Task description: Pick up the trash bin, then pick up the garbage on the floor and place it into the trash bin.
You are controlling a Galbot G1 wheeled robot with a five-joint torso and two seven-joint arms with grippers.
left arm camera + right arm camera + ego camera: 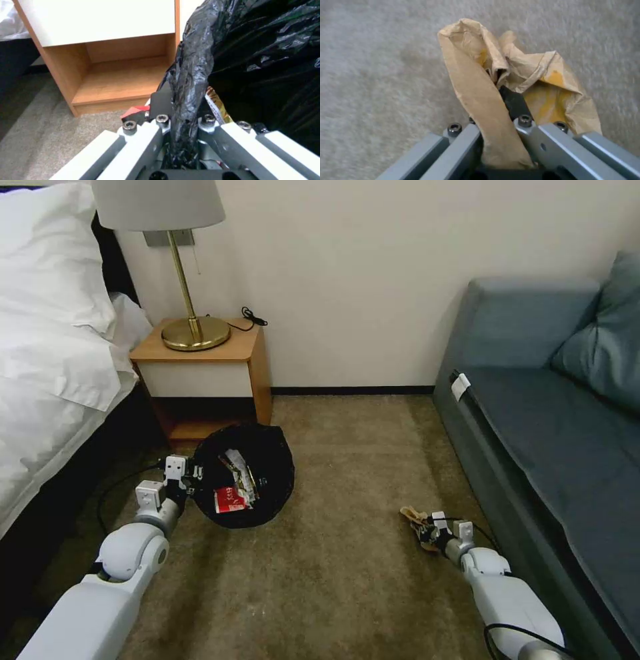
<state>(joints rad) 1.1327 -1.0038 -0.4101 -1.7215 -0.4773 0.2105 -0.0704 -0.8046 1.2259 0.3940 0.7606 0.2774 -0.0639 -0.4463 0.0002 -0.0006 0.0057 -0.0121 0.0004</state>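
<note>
The trash bin (267, 473), lined with a crinkly black bag, hangs in front of the nightstand with my left gripper (193, 473) shut on its rim; the bag's edge (190, 82) is pinched between the fingers. Inside lie a red-and-white carton (230, 500) and a gold-brown wrapper (238, 467), the wrapper (215, 107) also showing beside the pinched liner. My right gripper (421, 528) is low over the carpet beside the sofa, shut on a crumpled brown paper wad (506, 82), a piece of the garbage (413, 517).
A wooden nightstand (200, 373) with a brass lamp (187, 280) stands against the wall behind the bin. A bed with white linen (53, 353) is on the left, a blue-grey sofa (553, 427) on the right. Open carpet (333, 567) lies between.
</note>
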